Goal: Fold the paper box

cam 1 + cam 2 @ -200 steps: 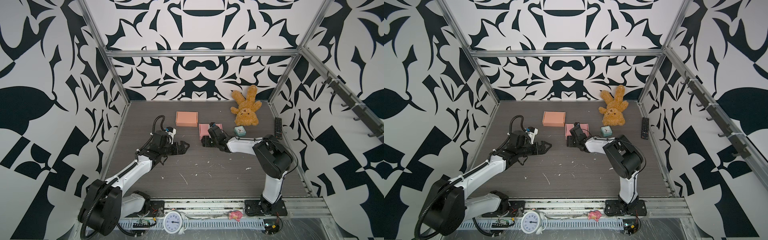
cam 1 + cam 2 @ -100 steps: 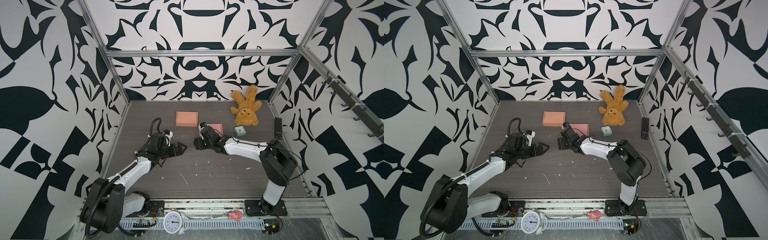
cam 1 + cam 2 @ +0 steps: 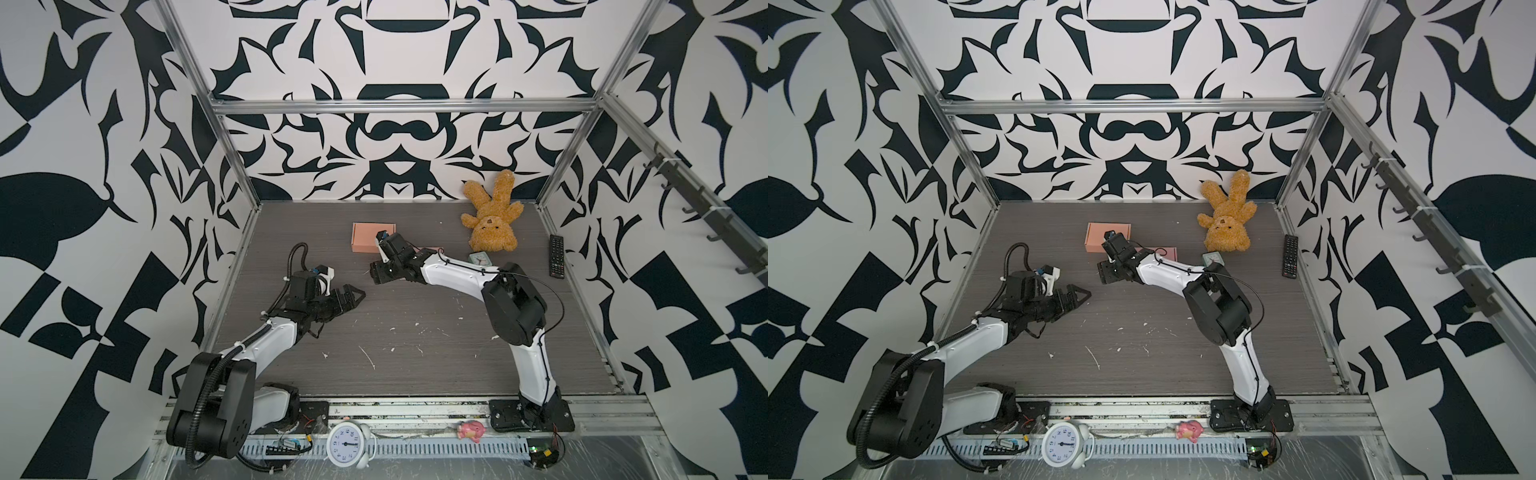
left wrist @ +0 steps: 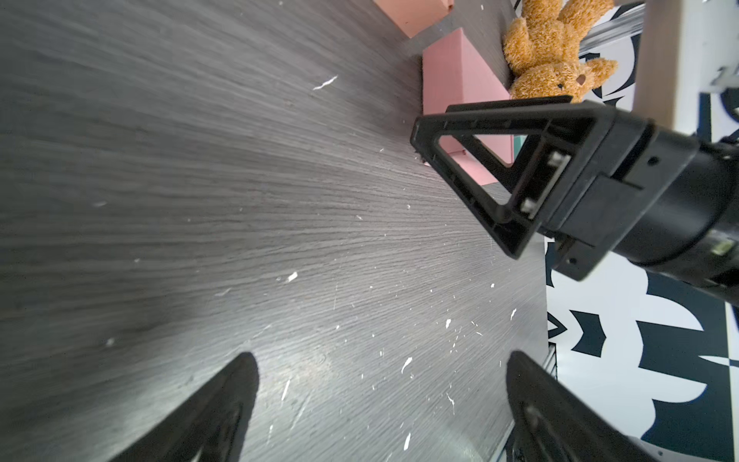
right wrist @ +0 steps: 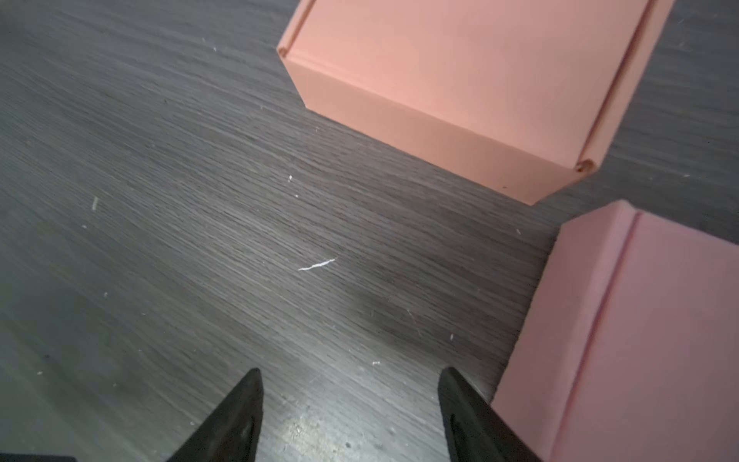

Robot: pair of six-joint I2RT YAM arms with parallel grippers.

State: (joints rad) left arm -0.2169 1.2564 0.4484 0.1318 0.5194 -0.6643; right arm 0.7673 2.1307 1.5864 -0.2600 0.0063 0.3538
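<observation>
Left gripper (image 3: 356, 297) wide open, empty, above bare table (image 3: 415, 353). Right gripper (image 3: 376, 276) jaws well apart, holding nothing; orange box (image 3: 365, 239) at its 12 o'clock, pink box (image 5: 640, 340) just beside.

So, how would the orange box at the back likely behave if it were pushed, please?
The orange box looks like thin folded card, so it is probably light. It sits low and flat on the table, so it should slide rather than tip. Its folded walls may dent under a hard pinch.
</observation>
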